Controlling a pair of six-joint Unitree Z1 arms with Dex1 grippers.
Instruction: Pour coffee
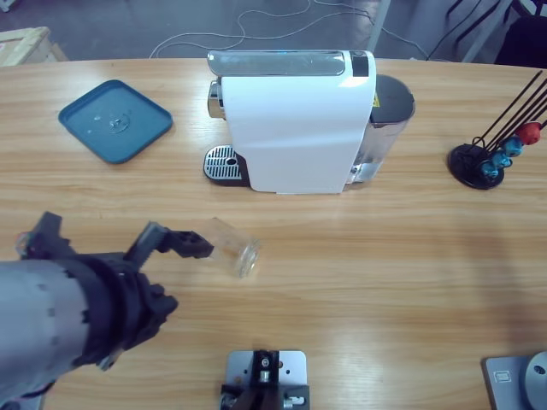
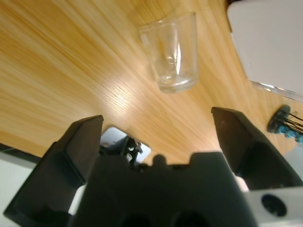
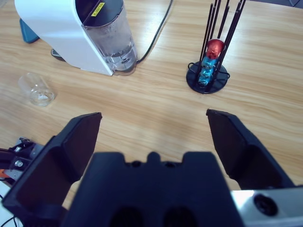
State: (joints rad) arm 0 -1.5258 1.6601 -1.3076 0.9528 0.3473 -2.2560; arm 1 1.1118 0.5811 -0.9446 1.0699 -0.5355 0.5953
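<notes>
One blue tray (image 1: 116,121) is seen at the far left of the wooden surface (image 1: 385,265), lying flat with a few drops of water on it. Nearer the front edge, the left arm comes in from the lower left corner, and the left gripper (image 1: 198,245) is held with its jaws spread apart, just beside a small clear glass tumbler (image 1: 234,247) without touching it. The tumbler is shown lying on its side (its mouth toward the gripper in the high view), and no coffee can be made out in it; whether any liquid is inside cannot be told. Behind it, a white coffee machine (image 1: 295,124) is placed near the middle of the surface, with its drip grate (image 1: 221,159) at its left end and a clear water tank (image 3: 111,40) at its right end. At the far right, a black wire capsule rack (image 1: 490,154) is set, holding red and blue capsules (image 3: 210,59). The right gripper (image 3: 154,130) is seen only in its own wrist view, jaws wide apart and holding nothing, well apart from the rack and the machine.
</notes>
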